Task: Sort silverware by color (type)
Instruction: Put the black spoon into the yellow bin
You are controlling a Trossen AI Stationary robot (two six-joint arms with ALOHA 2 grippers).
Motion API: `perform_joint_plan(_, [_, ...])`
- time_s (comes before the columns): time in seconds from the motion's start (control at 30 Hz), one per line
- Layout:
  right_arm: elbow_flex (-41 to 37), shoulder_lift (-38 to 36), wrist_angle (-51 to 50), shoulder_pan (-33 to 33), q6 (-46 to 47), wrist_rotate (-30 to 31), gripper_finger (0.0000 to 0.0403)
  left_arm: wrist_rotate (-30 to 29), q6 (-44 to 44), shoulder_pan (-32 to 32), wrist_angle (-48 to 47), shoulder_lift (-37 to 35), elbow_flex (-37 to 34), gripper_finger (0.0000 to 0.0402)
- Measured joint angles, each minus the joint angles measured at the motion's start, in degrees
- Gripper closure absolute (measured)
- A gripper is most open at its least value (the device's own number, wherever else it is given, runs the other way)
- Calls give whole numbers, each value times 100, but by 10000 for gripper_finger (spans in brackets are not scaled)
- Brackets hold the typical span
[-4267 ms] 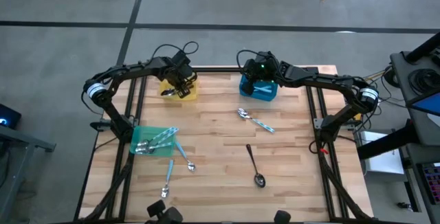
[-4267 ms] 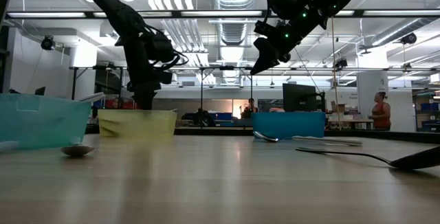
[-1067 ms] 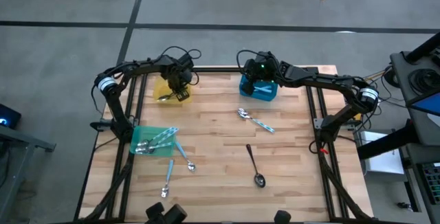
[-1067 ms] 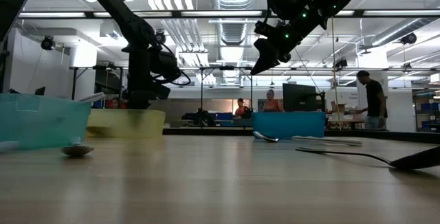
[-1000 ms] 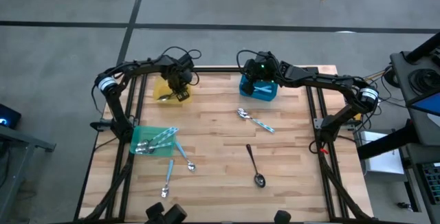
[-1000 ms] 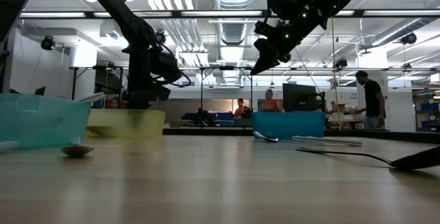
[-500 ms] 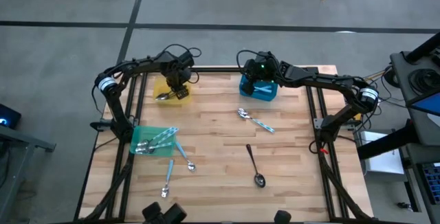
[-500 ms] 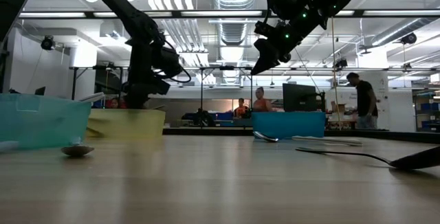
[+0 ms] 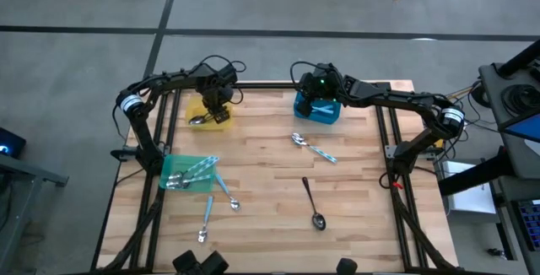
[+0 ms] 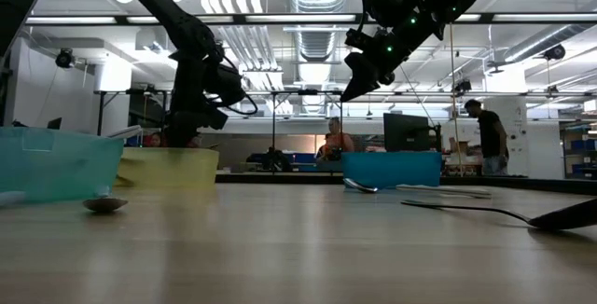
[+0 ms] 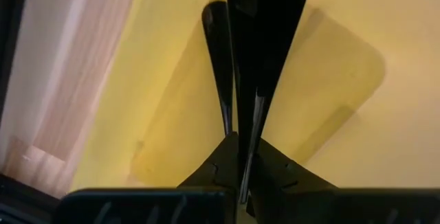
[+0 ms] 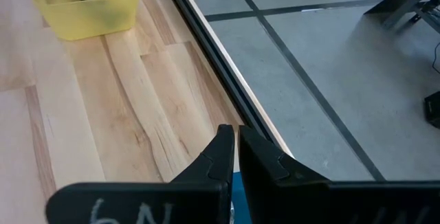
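Note:
My left gripper point(image 9: 212, 111) reaches down into the yellow bin point(image 9: 224, 124) at the table's far left and is shut on a black utensil point(image 11: 265, 38). Another black utensil point(image 11: 216, 52) lies on the bin floor beside it. My right gripper point(image 9: 315, 98) hangs shut and empty above the blue bin point(image 9: 321, 111) at the far edge. Loose on the table lie a silver spoon with a light blue handle point(image 9: 314, 148), a black spoon point(image 9: 312, 201) and two blue-handled spoons point(image 9: 226, 192) point(image 9: 205, 220). Several more sit in the green bin point(image 9: 180, 180). My left gripper point(image 11: 238, 136) pinches the black utensil point(image 11: 249, 104) between its two fingers, coming from above and pointing down into the yellow bin. The utensil runs on past the fingertips, along the fingers. Which part of it is held, and whether its far end touches the bin, I cannot tell.
The yellow bin point(image 10: 168, 166), blue bin point(image 10: 392, 169) and green bin point(image 10: 56, 164) stand on the wooden table, the green one at the left edge. The table's right side is bare wood. People move in the room behind the table.
My left gripper has shifted slightly toward the table's left while staying down in the yellow bin, and its wrist has tipped a little. The yellow bin has slid a little leftward with it. My right arm has kept still.

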Motion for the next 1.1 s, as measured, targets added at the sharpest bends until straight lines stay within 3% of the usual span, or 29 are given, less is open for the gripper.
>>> perform_joint_plan(0.33, [0, 0, 0, -2, 0, 0, 390, -2, -8, -1, -727, -7, 359, 400])
perform_joint_plan(1.1, [-1, 0, -3, -2, 0, 0, 390, -2, -164, -2, -701, -7, 357, 385])
